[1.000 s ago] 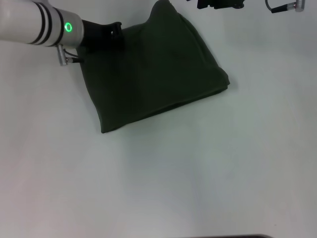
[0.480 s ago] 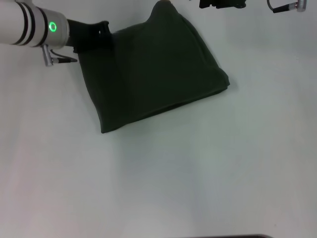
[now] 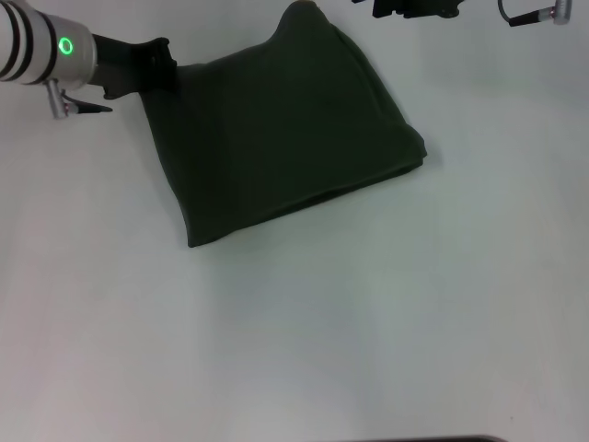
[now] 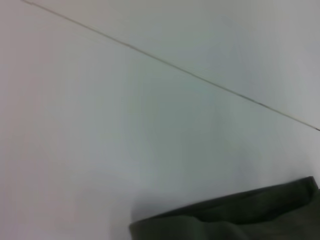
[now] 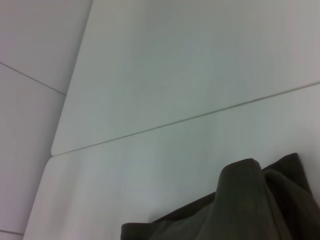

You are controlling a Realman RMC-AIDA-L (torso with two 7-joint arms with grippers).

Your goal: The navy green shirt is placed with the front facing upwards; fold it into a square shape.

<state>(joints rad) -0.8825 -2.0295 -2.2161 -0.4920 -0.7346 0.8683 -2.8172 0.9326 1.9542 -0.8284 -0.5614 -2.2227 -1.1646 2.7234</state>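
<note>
From the head view, the navy green shirt (image 3: 285, 138) lies on the white worktop (image 3: 368, 322) as a compact, roughly square bundle, plain side up, no lettering showing, so the folding looks about finished. The left tool (image 3: 152, 64) sits at the bundle's far left corner, just beside or touching its edge; whether its fingers are apart or together I cannot tell. The right tool (image 3: 414, 7) hangs beyond the shirt's far edge, mostly cut off, its state also unclear.

The left wrist view shows only a folded shirt edge (image 4: 235, 220) on bare worktop.

The right wrist view shows a raised, bunched corner (image 5: 245, 195), probably needing flattening.
</note>
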